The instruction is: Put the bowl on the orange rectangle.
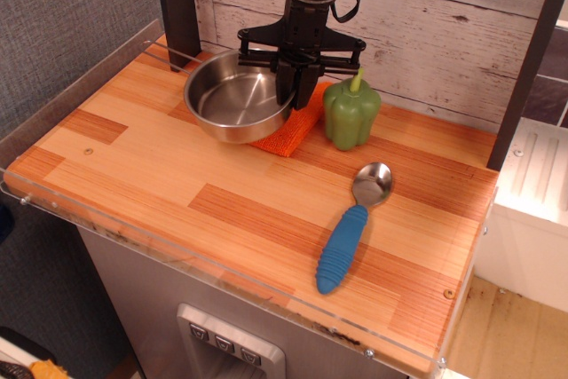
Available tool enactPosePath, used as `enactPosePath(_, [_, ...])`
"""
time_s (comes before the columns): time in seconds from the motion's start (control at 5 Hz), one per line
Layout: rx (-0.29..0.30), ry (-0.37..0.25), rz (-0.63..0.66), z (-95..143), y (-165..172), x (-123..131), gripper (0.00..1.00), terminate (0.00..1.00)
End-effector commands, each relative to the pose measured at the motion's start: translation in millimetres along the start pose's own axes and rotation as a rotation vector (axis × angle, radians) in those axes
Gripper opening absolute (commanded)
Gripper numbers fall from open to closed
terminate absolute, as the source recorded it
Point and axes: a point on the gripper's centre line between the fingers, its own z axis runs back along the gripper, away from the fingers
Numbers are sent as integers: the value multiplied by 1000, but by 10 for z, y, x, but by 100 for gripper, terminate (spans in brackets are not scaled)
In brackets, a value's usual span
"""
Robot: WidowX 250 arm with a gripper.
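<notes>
One wooden tabletop [177, 184], striped planks, clear raised edging along front and left sides. Serving as landmark below: the bowl [238, 107], round, shiny steel, shallow, thin wire loop handle reaching toward rear left; set at rear centre of tabletop, upright. Directly above bowl's right rim: black gripper [295, 88], descending from above, jaws closed on that rim, one finger inside bowl, other outside. Under bowl's right half and projecting right and forward of it: the orange rectangle [293, 129], textured cloth, flat; whether bowl rests on it or hangs just over, cannot tell. Right of bowl, just beyond cloth: green pepper [351, 113], upright, stem up. Forward and right of bowl, well apart: spoon [351, 226], metal head, blue handle pointing toward front edge.
</notes>
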Motion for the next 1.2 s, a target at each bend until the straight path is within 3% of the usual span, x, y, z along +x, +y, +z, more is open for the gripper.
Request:
enactPosePath(0.0, [-36, -59, 56, 147, 89, 303, 0, 0])
enactPosePath(0.2, [-39, -43, 49, 47, 61, 311, 0, 0])
enactPosePath(0.4, [-44, -25, 44, 20, 74, 288, 100, 0])
enactPosePath(0.6, [-71, -30, 31, 39, 78, 222, 100, 0])
enactPosePath(0.8, [-136, -86, 23, 292, 195, 178, 100, 0])
enactPosePath(1.0, [-200, -172, -14, 701, 507, 32, 100, 0])
